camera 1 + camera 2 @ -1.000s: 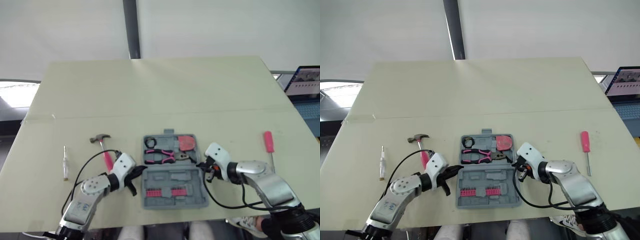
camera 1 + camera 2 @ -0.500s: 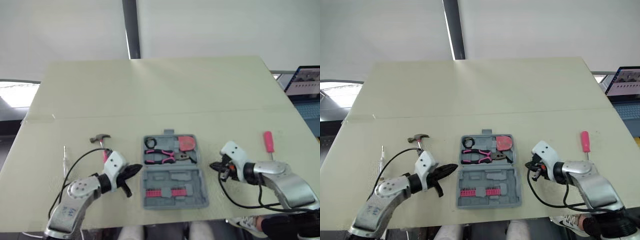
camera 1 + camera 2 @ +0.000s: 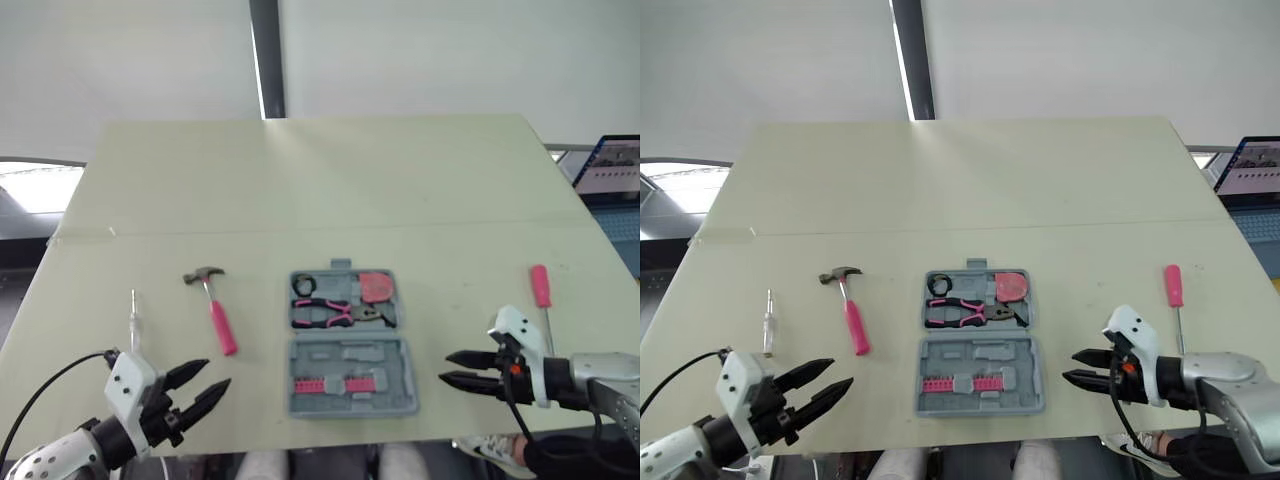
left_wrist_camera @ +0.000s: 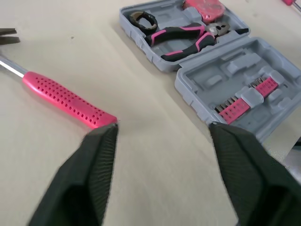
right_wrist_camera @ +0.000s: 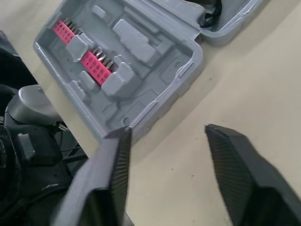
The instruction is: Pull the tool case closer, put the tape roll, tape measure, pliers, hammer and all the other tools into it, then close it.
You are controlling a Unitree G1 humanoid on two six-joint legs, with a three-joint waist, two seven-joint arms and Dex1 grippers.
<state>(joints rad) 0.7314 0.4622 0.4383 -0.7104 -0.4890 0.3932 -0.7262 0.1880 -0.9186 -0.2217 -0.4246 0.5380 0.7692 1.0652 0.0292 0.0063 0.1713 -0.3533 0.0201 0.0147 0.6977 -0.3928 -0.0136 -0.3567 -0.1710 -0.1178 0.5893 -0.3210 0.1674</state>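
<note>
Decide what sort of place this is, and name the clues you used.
Probably an indoor lab or test room rather than a workshop: a pale table holding an open tool case and a hammer, plain white panels behind it, and a laptop screen at the right edge.

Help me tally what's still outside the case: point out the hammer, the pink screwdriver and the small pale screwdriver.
hammer [image 3: 221, 325], left eye view, middle of its pink handle.
pink screwdriver [image 3: 540, 285], left eye view, its pink handle.
small pale screwdriver [image 3: 133, 325], left eye view, its handle.
</note>
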